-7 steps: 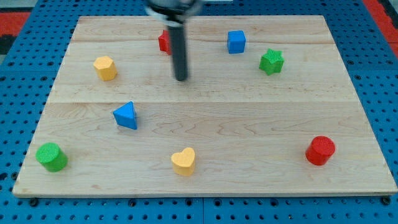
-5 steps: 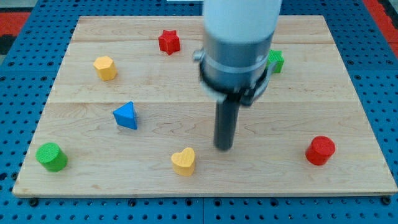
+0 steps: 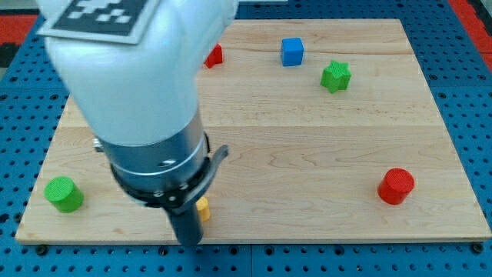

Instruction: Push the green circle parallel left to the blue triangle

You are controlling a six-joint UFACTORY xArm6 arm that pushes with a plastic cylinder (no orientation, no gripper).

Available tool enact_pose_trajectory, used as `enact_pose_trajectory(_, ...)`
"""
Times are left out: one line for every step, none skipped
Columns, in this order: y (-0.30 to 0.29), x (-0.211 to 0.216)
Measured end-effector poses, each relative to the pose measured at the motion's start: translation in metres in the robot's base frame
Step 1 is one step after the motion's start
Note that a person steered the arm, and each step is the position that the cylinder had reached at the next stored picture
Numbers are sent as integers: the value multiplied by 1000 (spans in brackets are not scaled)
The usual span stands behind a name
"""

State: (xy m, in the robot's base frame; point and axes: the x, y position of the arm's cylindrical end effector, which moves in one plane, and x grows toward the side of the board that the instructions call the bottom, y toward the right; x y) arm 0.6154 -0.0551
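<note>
One green circle sits at the lower left of the frame, near the left edge of the wooden worktop, standing flat on its round base. Judgement: small, light, rigid; should slide readily on smooth wood. Round side means an off-centre push will likely make it roll off the line, so contact should be square on the face opposite the wanted direction of travel. No place to take hold; pushing only.

No claw on this arm: it ends in a plain rod, nothing opens or closes, nothing is held. My tip is at the lower centre-left of the frame, at the bottom edge of the worktop, well to the right of the green circle and not touching it. A yellow block, shape not readable, shows just beside the rod on its right; contact cannot be told.

Blue triangle: hidden behind the arm body, not visible.

Also on the worktop: red block partly hidden at upper centre, blue cube, green star upper right, red cylinder lower right.
</note>
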Motion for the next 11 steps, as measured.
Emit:
enact_pose_trajectory(18, -28)
enact_pose_trajectory(33, 1)
enact_pose_trajectory(17, 3)
enact_pose_trajectory(20, -19)
enact_pose_trajectory(10, -21)
enact_pose_trajectory(-66, 2)
enact_pose_trajectory(-79, 3)
enact_pose_trajectory(-154, -4)
enact_pose_trajectory(-224, -5)
enact_pose_trajectory(-214, -61)
enact_pose_trajectory(-172, -102)
